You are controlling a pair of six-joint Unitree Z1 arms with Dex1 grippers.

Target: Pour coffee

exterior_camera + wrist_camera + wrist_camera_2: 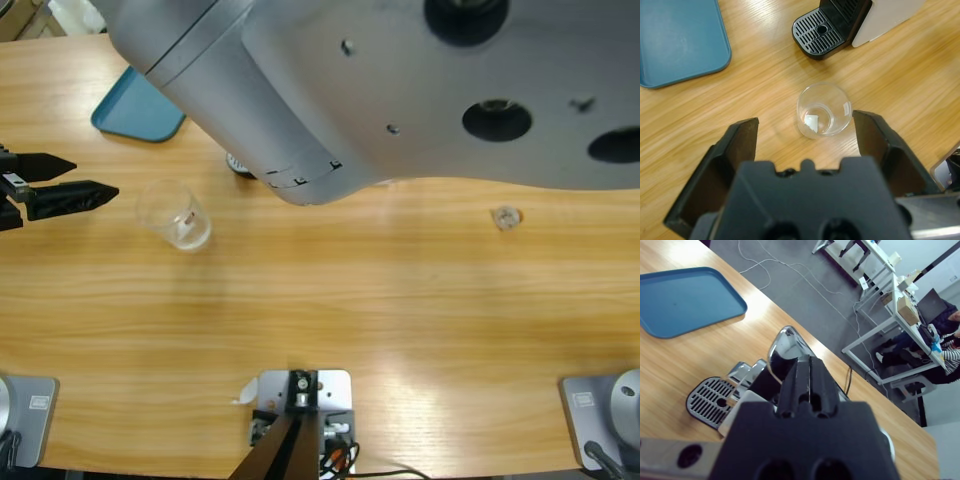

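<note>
Coffee is not visible as liquid; from above, a clear glass tumbler (175,216) stands upright on the wooden table (400,290), just beside the left gripper (85,180), jaws wide apart. Left wrist: the glass sits between the jaws, untouched, so an off-centre close may tip it. Right wrist: right gripper (808,371), jaws pressed together, hangs over the white coffee machine's (760,385) chrome lever.

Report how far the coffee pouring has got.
Nothing looks done yet: the clear glass tumbler stands on the wooden table, seemingly empty, away from the white coffee machine's black drip tray. In hand: the open left claw faces the tumbler, not touching. Left: grasping, placing, brewing.
</note>
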